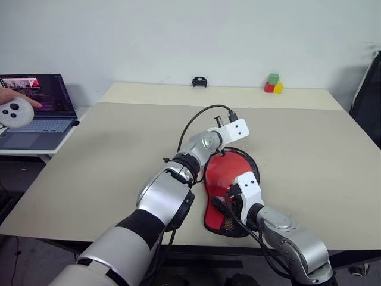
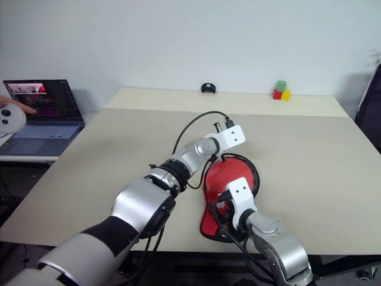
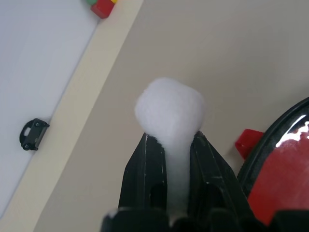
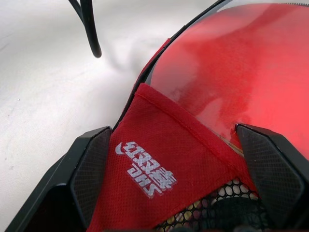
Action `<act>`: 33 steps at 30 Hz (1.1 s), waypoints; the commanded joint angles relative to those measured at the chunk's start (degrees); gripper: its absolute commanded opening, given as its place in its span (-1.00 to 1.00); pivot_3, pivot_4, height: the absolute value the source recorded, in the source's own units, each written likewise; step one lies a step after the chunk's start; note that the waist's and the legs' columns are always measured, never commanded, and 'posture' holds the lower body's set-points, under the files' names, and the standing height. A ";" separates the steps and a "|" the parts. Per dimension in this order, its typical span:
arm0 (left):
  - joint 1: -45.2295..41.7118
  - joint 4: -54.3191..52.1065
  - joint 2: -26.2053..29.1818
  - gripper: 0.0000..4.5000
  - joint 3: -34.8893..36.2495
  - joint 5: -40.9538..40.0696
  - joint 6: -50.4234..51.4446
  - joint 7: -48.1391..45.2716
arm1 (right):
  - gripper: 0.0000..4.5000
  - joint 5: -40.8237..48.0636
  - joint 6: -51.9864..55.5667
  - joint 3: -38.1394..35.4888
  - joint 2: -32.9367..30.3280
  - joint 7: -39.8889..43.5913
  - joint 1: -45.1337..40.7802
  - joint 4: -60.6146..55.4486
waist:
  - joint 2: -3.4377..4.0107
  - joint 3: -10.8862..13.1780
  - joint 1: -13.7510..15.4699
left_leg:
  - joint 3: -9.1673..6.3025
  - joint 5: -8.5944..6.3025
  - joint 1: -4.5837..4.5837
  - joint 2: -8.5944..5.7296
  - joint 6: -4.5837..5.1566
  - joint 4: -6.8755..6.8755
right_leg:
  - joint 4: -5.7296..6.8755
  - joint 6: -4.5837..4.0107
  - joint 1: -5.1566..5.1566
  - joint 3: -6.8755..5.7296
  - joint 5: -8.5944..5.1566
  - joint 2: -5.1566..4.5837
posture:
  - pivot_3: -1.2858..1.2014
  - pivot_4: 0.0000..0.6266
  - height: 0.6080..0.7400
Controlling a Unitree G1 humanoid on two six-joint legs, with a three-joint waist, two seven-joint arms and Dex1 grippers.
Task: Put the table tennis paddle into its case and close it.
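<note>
In the head views, a matte beige surface point(image 1: 107, 155) is seen, with the case point(image 1: 229, 196) lying flat at about 5 o'clock from its middle, near the front edge. The case is a soft, paddle-shaped fabric pouch edged in black piping, and the table tennis paddle point(image 1: 229, 170) is seen inside it as a smooth, glossy red round face. The handle end is covered by red fabric and black mesh, so the handle cannot be made out. The left tool point(image 1: 238, 128) is held above the case's far rim at 12 o'clock, and most of that rim is in plain view, with its white housing just beyond. The right tool point(image 1: 229, 199) is placed over the case's near end at 6 o'clock. At the surface's far edge, a small black clip-like object point(image 1: 199, 82) and a stack of green, red and yellow blocks point(image 1: 273, 84) are seen. At 9 o'clock, a laptop point(image 1: 38, 110) is cut off by the frame, with a person's hand point(image 1: 15, 101) holding a white controller point(image 1: 15, 113).

In the left wrist view, the tool's black fingers point(image 3: 149, 179) are seen drawn together, clamped on a thin white stem whose top swells into a soft, overexposed white lump point(image 3: 170, 110); what it is cannot be told.

In the right wrist view, the textured black fingers point(image 4: 91, 169) are spread wide apart, one on either side of the case's woven red flap point(image 4: 159, 164) with its white logo, without gripping it.
</note>
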 commanded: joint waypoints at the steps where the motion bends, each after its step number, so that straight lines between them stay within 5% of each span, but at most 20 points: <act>1: -0.70 -2.26 -0.12 -0.91 0.06 -0.15 -0.28 -0.97 | 1.00 1.40 4.74 1.91 -0.24 1.05 2.16 4.27 | 0.00 -0.01 -0.03 | 0.00 0.00 0.00 0.00 0.00 0.00 | 0.00 0.00 0.00 0.00 0.00 0.00 | 0.03 -0.52 1.00; 7: -0.69 -2.29 -0.13 -0.91 -0.05 0.00 -0.33 -1.22 | 1.00 1.54 4.78 1.95 -0.27 0.94 2.05 4.30 | 0.01 -0.03 -0.06 | 0.01 0.00 0.01 0.00 0.00 0.00 | 0.00 0.00 0.00 0.01 0.00 0.00 | 0.03 -0.52 1.00; 17: -0.38 -2.37 1.18 0.68 0.42 -0.71 0.65 -3.69 | 1.00 1.77 4.95 1.53 -0.28 1.14 0.88 4.92 | 0.01 -0.06 -0.19 | 0.02 0.00 0.01 0.01 0.00 0.00 | 0.01 0.00 0.00 0.03 0.00 0.01 | 0.03 -0.52 1.00; 29: -1.35 -4.16 4.22 0.68 9.00 -10.13 -5.02 -10.63 | 1.00 2.27 3.70 -1.11 -2.48 4.25 -2.51 6.37 | 0.00 -0.11 -1.23 | 0.04 0.00 0.08 0.01 0.01 0.18 | 0.31 0.00 0.00 0.06 0.00 0.01 | 0.03 -0.52 1.00; 33: 1.49 -7.26 8.29 0.68 14.20 -18.20 -9.00 -24.81 | 1.00 5.45 4.63 -4.82 -4.47 6.85 -3.65 2.43 | 0.01 -0.10 -1.31 | 0.04 0.00 0.05 0.01 0.01 0.25 | 0.36 0.00 -0.02 0.06 0.00 0.01 | 0.03 -0.52 1.00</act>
